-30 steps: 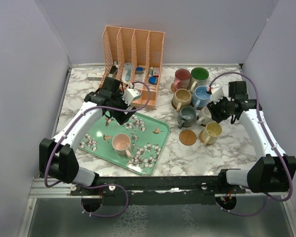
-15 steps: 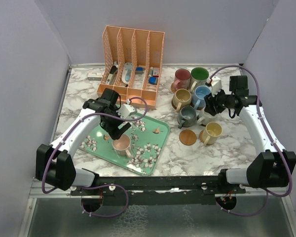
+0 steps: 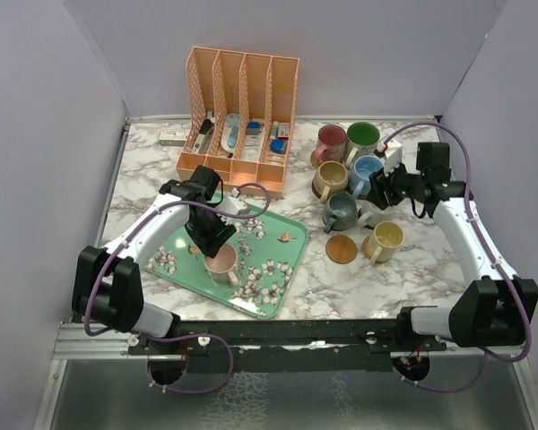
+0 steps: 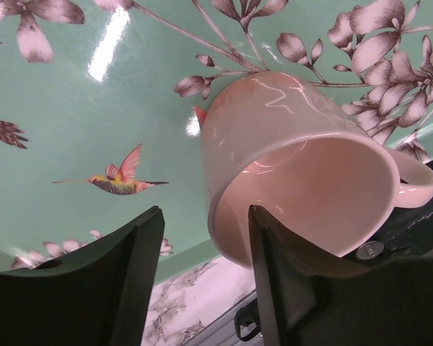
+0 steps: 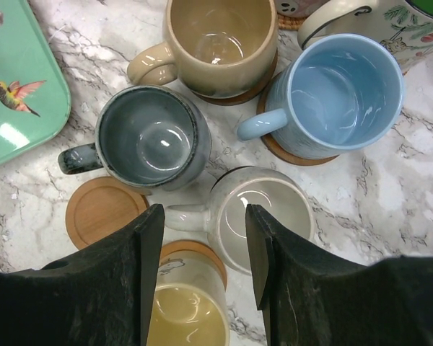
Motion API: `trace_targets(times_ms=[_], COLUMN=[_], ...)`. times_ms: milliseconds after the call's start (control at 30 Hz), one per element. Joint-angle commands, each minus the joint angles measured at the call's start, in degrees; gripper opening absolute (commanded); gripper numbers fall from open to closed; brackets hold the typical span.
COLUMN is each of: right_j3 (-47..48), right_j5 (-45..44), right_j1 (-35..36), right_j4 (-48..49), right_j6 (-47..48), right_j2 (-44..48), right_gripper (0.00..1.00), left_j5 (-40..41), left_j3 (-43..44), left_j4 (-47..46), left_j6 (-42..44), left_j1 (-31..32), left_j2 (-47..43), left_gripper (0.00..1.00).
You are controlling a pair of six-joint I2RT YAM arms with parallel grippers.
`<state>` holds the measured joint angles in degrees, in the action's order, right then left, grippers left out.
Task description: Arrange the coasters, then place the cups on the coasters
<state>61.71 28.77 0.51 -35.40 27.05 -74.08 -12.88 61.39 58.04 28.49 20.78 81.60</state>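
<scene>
Pink mug (image 4: 303, 180) is standing upright on the green floral tray (image 4: 72, 108), near the front left of the marble surface (image 3: 341, 287). The left gripper (image 4: 203, 216) is reaching down over it, its fingers parted and straddling the mug's wall: one outside with a gap showing, the other inside the mouth, so nothing is being grasped. The right gripper (image 5: 203, 210) is hovering over the cream mug (image 5: 263, 216), fingers released on either side of its handle. Around it are sitting the grey-blue mug (image 5: 148, 137), the tan mug (image 5: 216, 40) and blue mug (image 5: 343, 90), both resting on coasters, and the yellow mug (image 5: 187, 310). One bare coaster (image 5: 101, 209) is lying just beside the grey-blue mug.
</scene>
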Motion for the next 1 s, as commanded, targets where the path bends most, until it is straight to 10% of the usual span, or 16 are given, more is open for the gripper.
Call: trace_targets(times_ms=[0,567,967], right_j3=[-1.0,-5.1,-6.0], right_j5=[0.9,-2.9,-3.8], right_j1=[-0.2,-0.2,-0.2], right_j4=[2.7,4.8,5.1], right_j6=[-0.6,0.0,0.1], right_j2=[1.3,4.5,4.3], right_gripper=[0.5,0.5,0.5], left_j5=[-3.8,-2.5,5.1], left_j3=[0.1,13.8,10.1], left_j4=[-1.1,-4.8,-6.0], left_j6=[-0.7,0.1,-3.0], left_j1=[1.0,16.0,15.9], left_j2=[1.8,15.2,7.7], left_gripper=[0.49,0.34,0.76])
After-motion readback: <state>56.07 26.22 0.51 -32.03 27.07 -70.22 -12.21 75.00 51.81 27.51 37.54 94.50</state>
